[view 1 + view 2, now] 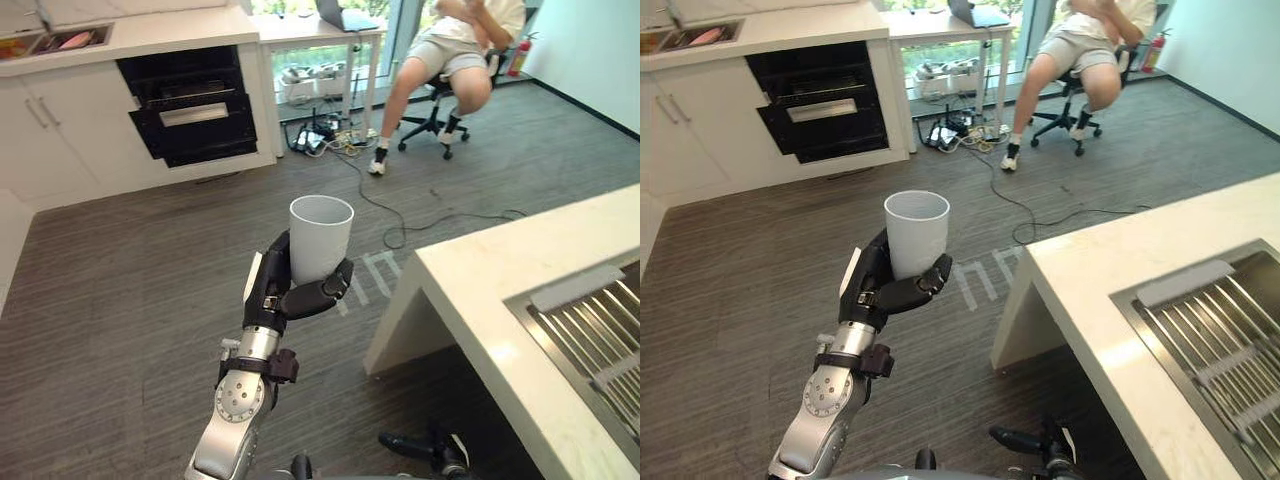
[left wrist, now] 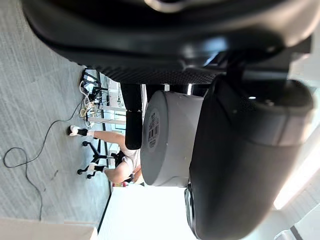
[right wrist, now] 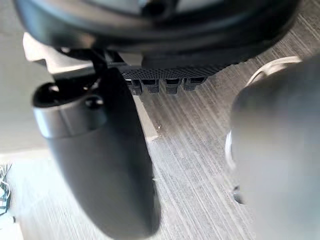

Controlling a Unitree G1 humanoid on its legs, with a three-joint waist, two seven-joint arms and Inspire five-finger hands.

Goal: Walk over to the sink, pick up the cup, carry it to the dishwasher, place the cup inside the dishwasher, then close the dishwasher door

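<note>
We have the pale grey plastic cup (image 1: 321, 236) picked up: our left hand (image 1: 275, 290) curls round its lower half, holding it upright. The steel sink (image 1: 590, 335) lies to that hand's right; the open black dishwasher (image 1: 190, 105) sits well ahead, so carrying, placing and door-closing remain. Our right hand (image 3: 95, 165) is open and empty.

Floor (image 1: 150, 300) free to dishwasher (image 1: 190, 105), counter (image 1: 480, 280) at right

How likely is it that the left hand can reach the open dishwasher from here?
Probably not yet: the left hand, curled round the cup, hangs over the floor with the dishwasher far across the room. Nothing seems to block the way.
</note>
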